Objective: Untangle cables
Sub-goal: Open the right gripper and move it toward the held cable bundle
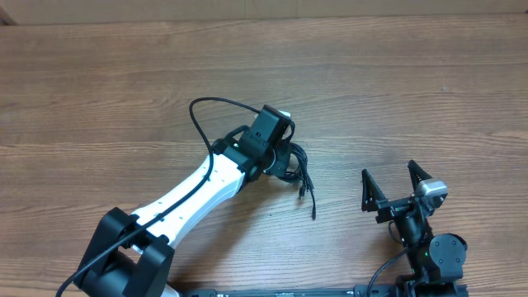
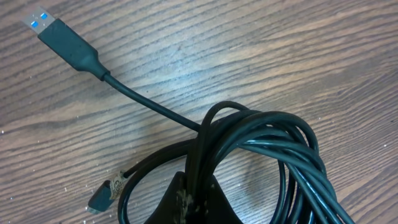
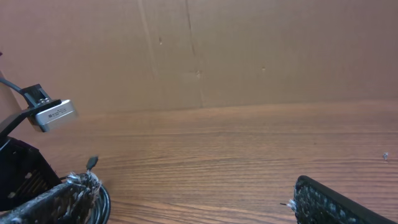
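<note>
The cables (image 1: 299, 172) lie as a black coiled bundle at the table's middle, with loose ends trailing toward the front. My left gripper (image 1: 283, 158) sits on the bundle. In the left wrist view it (image 2: 196, 198) is shut on a few strands of the coil (image 2: 273, 146). A black USB plug with a blue tip (image 2: 57, 34) lies stretched out beyond, and a small plug (image 2: 102, 199) lies at the lower left. My right gripper (image 1: 397, 186) is open and empty, right of the bundle; its fingers (image 3: 193, 208) span bare table.
The thick black wire of the left arm (image 1: 206, 111) loops over the table behind the arm. A brown cardboard wall (image 3: 249, 50) stands at the table's far edge. The left arm's wrist camera (image 3: 55, 115) shows at the left of the right wrist view.
</note>
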You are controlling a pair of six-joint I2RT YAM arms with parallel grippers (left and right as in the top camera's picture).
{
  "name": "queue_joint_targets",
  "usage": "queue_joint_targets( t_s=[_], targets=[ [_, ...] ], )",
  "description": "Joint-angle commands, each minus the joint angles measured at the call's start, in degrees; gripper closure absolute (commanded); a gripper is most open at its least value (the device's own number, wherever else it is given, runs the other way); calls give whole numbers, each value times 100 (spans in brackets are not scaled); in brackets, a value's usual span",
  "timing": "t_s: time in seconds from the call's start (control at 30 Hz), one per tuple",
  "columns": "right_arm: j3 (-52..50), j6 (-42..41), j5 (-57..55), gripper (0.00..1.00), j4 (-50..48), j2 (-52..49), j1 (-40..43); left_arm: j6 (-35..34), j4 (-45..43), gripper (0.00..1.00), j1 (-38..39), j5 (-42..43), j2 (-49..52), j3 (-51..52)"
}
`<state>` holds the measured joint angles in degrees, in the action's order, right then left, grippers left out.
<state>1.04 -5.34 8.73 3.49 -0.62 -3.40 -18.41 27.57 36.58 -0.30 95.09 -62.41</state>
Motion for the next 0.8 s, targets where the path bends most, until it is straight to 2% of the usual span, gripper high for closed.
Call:
queue_joint_targets(
  t_s=[0.0, 0.33, 0.77],
  targets=[
    [-55, -140, -28, 0, -37, 46, 26, 107, -70, 96, 9, -35, -109, -76],
    [332, -511, -181, 0, 389, -321, 26, 105, -96, 96, 9, -33, -109, -76],
    [1650, -520, -76, 0, 1016, -2118, 26, 151, -83, 96, 9, -37, -109, -76]
  ],
)
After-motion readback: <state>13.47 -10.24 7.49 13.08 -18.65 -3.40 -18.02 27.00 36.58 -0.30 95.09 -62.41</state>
